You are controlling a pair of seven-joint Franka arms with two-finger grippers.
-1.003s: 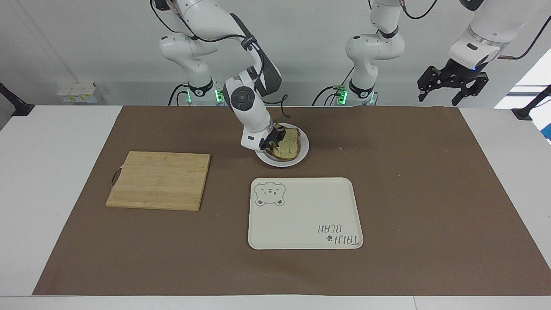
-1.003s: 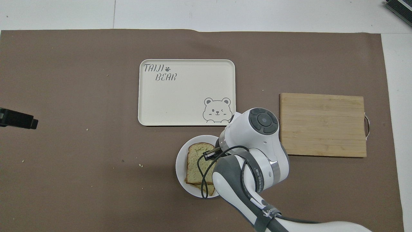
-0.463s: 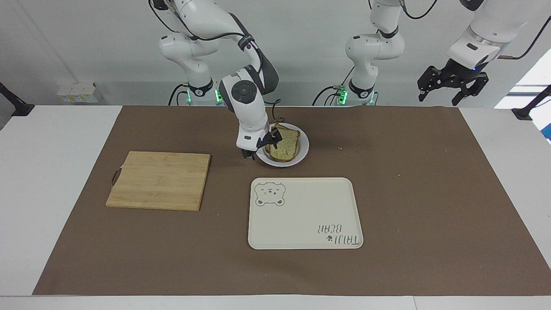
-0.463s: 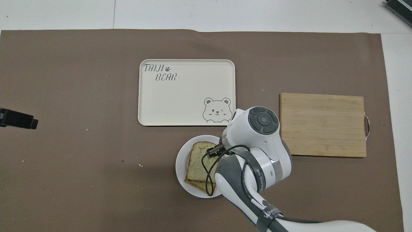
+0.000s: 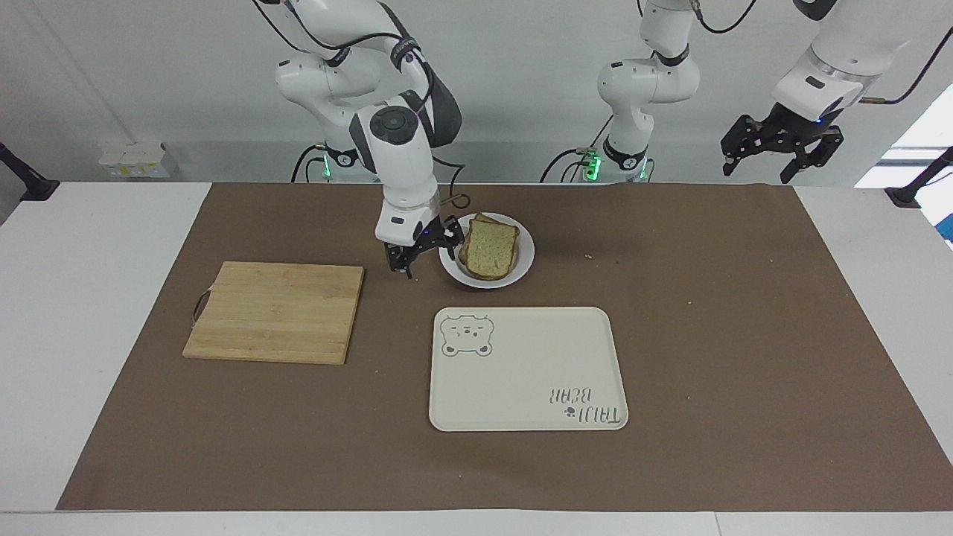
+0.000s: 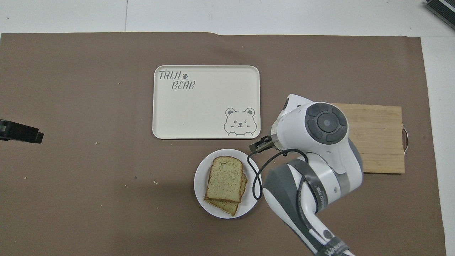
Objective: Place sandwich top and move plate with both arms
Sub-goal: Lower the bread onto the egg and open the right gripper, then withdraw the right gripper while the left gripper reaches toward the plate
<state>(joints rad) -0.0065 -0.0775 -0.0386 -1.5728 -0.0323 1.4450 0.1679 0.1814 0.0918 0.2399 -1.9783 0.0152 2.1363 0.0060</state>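
The sandwich top [image 5: 490, 248] lies flat on a lower slice on the white plate [image 5: 524, 262], a little askew so the lower crust shows. In the overhead view the sandwich top [image 6: 224, 176] and plate [image 6: 199, 181] are uncovered. My right gripper [image 5: 426, 253] is open and empty, low over the mat beside the plate, on the side toward the cutting board; it touches nothing, and its fingers show in the overhead view. My left gripper [image 5: 780, 145] is open and waits high over the left arm's end of the table; its tip [image 6: 21, 132] shows in the overhead view.
A cream tray [image 5: 521, 372] with a bear drawing lies farther from the robots than the plate [image 6: 199, 106]. A wooden cutting board [image 5: 275, 311] lies toward the right arm's end [image 6: 382, 142]. Small crumbs dot the brown mat.
My right gripper has let go of the sandwich top, opened, and drawn off the plate toward the cutting board, rising slightly. The slice stays on the lower slice. The left arm has not moved.
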